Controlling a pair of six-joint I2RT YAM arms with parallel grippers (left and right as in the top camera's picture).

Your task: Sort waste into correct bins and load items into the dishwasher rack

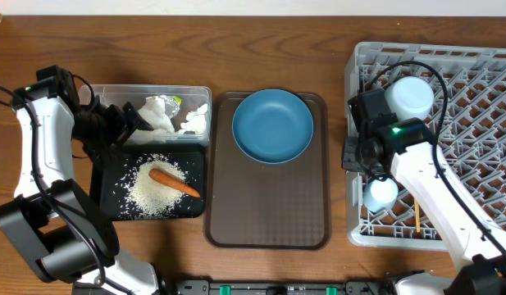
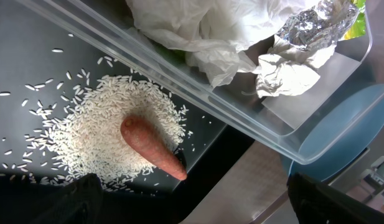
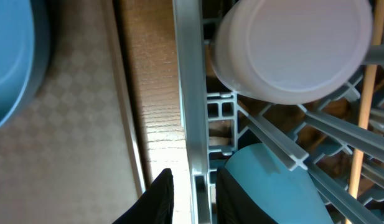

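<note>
The grey dishwasher rack (image 1: 474, 123) holds a white cup (image 1: 410, 97), a light blue cup (image 1: 380, 192) and chopsticks (image 1: 417, 217). My right gripper (image 3: 198, 199) hangs over the rack's left wall (image 3: 190, 112). Its fingers stand a narrow gap apart with that wall showing between them, and the light blue cup (image 3: 272, 186) lies just beside the right finger. My left gripper (image 2: 204, 208) is wide open and empty above the black tray (image 2: 30, 50), near the carrot (image 2: 151, 146) lying on rice (image 2: 98, 130). The clear tub (image 2: 291, 134) holds white napkins (image 2: 204, 31) and foil.
A brown serving tray (image 1: 269, 205) lies in the middle with the blue bowl (image 1: 273, 124) at its far end. The tub (image 1: 121, 97) and the black tray (image 1: 109, 192) sit one behind the other at the left.
</note>
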